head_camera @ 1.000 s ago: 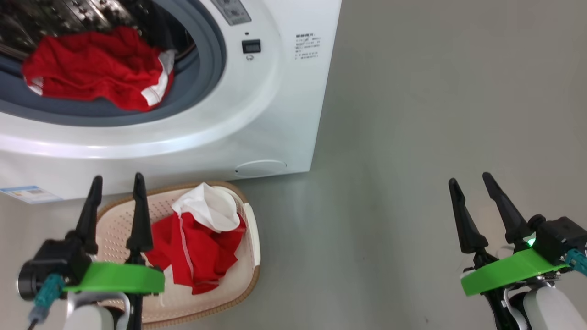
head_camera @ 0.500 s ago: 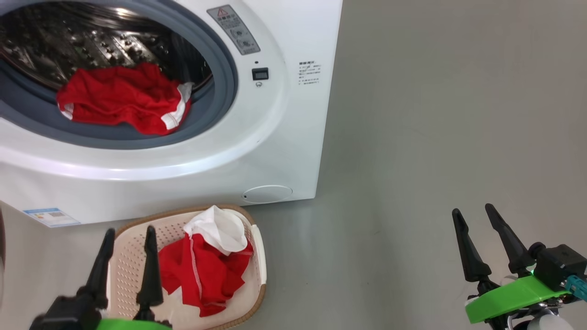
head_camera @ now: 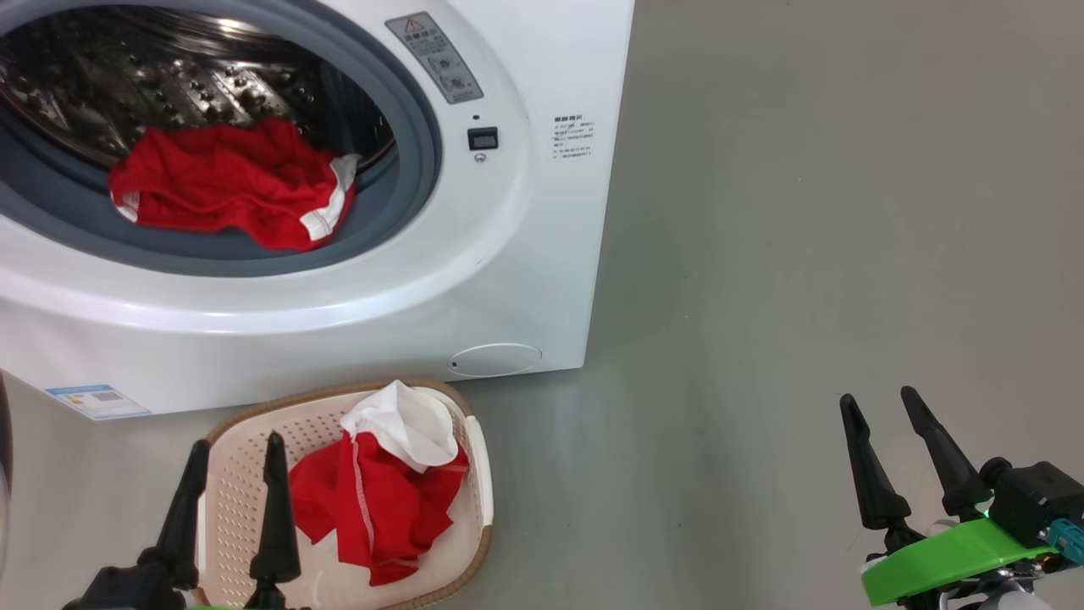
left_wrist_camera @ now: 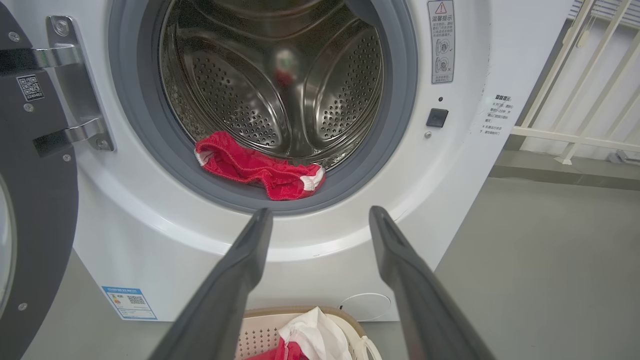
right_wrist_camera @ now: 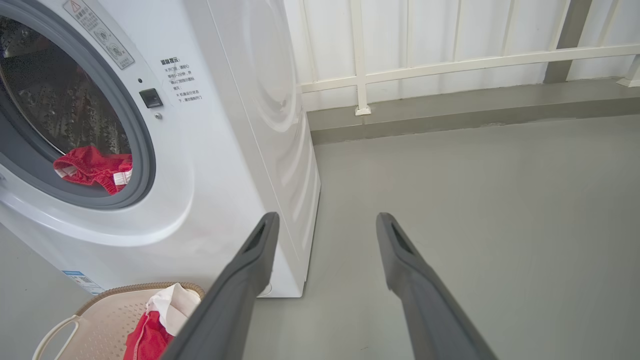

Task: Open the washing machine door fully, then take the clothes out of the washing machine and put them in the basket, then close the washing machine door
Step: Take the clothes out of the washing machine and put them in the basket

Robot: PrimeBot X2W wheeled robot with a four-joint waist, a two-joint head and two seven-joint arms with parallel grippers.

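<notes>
The washing machine (head_camera: 525,254) stands with its drum open; the washing machine door (left_wrist_camera: 35,200) is swung out to the left, its dark inner side and hinge showing. Red clothes with white trim (head_camera: 229,182) lie at the drum's front lip (left_wrist_camera: 255,167). On the floor before the machine, the basket (head_camera: 229,491) holds a red garment (head_camera: 373,508) and a white cloth (head_camera: 406,424). My left gripper (head_camera: 237,440) hangs open over the basket's left half, nothing between its fingers (left_wrist_camera: 320,212). My right gripper (head_camera: 876,395) is open and empty over bare floor far to the right (right_wrist_camera: 326,216).
Grey floor (head_camera: 804,212) spreads to the right of the machine. A white railing and wall (right_wrist_camera: 450,60) run behind it, with a low step along their foot. A round white flap (head_camera: 495,359) and a blue label (head_camera: 97,400) sit low on the machine's front.
The head camera has shifted, so machine and basket sit lower in the picture. Both grippers have barely moved, still open. The clothes in drum and basket lie as before.
</notes>
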